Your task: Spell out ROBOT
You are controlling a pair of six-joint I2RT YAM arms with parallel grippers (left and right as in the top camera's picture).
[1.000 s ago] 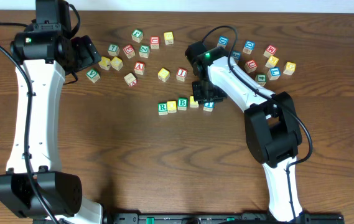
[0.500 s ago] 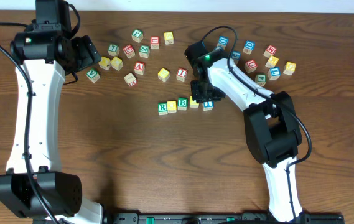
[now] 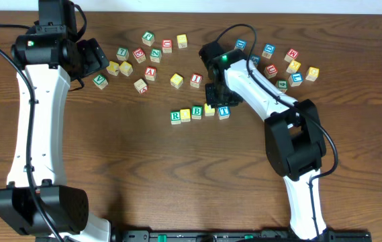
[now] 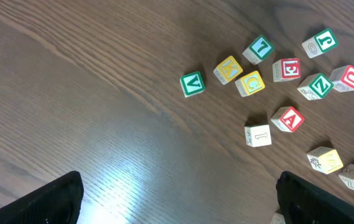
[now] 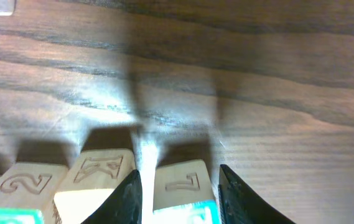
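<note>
On the worktop [image 3: 144, 175], a row of five: R block [image 3: 175, 116], yellow block [image 3: 185, 114], B block [image 3: 197, 112], second yellow block [image 3: 209, 109] and T block [image 3: 224, 111] at the right end, close together (letters on the yellow pair too small to read). Around the T block, the right gripper [image 5: 180, 174], parted a little, with one finger just beside the block and a sliver of worktop on the other side, no firm hold visible. Well apart to the left, above the scattered blocks [image 4: 251, 81], the left gripper [image 4: 180, 202], spread wide and holding nothing

R blk [image 3: 175, 117] grn | T blk [image 3: 224, 111] prob blue | table [image 3: 144, 175] dk woodgrain
</note>
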